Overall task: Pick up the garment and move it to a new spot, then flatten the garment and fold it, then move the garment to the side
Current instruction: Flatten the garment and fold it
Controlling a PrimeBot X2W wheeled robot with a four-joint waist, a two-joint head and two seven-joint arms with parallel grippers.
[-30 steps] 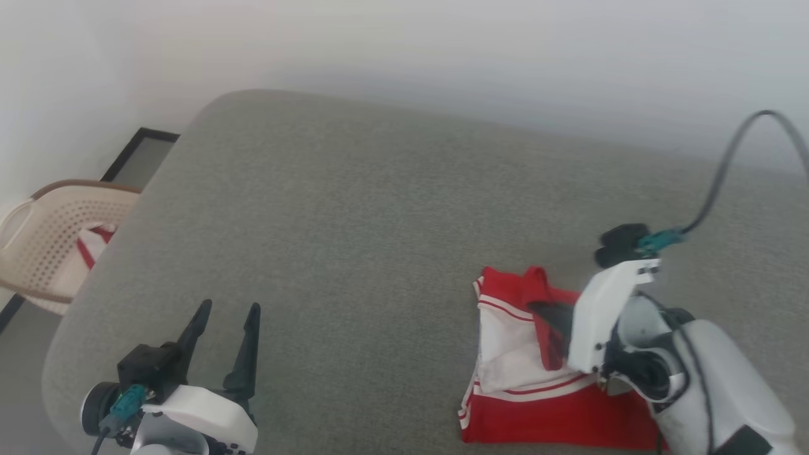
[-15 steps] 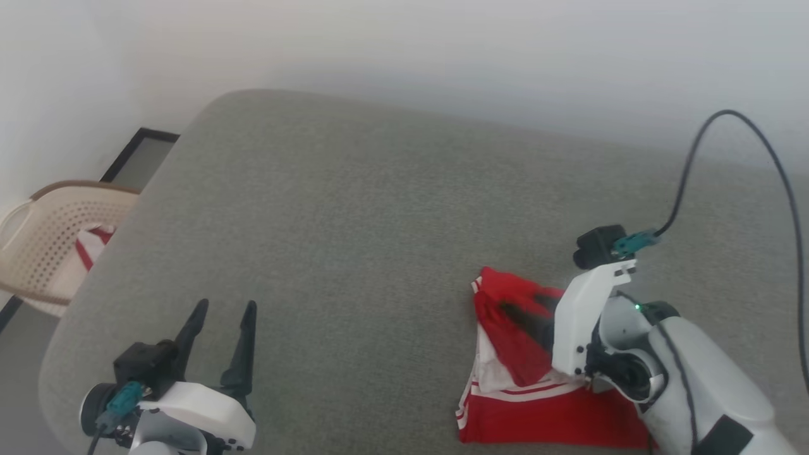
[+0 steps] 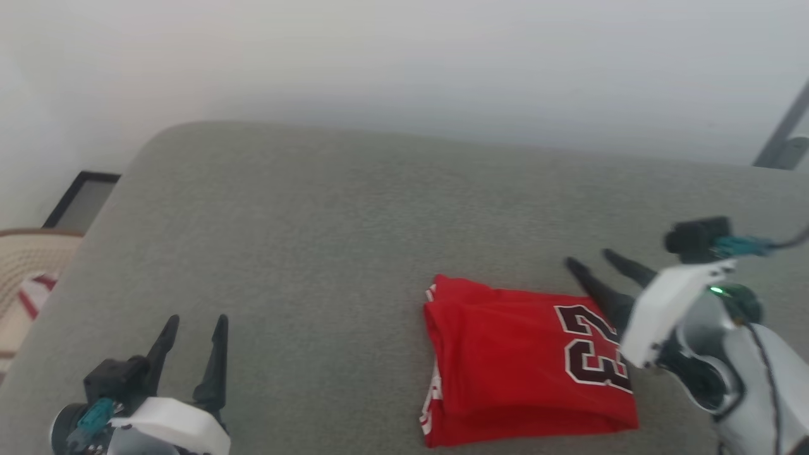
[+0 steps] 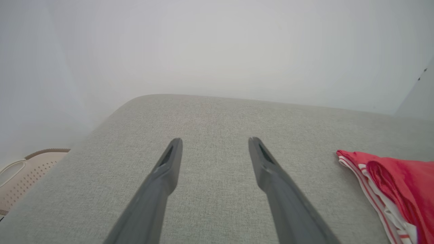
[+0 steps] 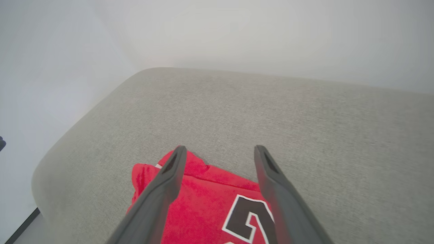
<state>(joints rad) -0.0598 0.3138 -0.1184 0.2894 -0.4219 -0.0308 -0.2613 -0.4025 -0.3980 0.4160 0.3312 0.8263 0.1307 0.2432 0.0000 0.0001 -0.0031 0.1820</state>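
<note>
The grey cloth-covered bench (image 3: 316, 221) carries the folded red shirt (image 3: 505, 366), lying flat at its near right with the dark "23" facing up. The right claw (image 3: 588, 258) stands spread wide and empty at the shirt's far right corner. The left claw (image 3: 196, 319), likewise wide open and empty, sits well apart at the near left.

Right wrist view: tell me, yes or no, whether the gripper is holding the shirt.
No, the right gripper is open, its jaws spread wide above the folded red shirt with nothing pinched between them.
</note>
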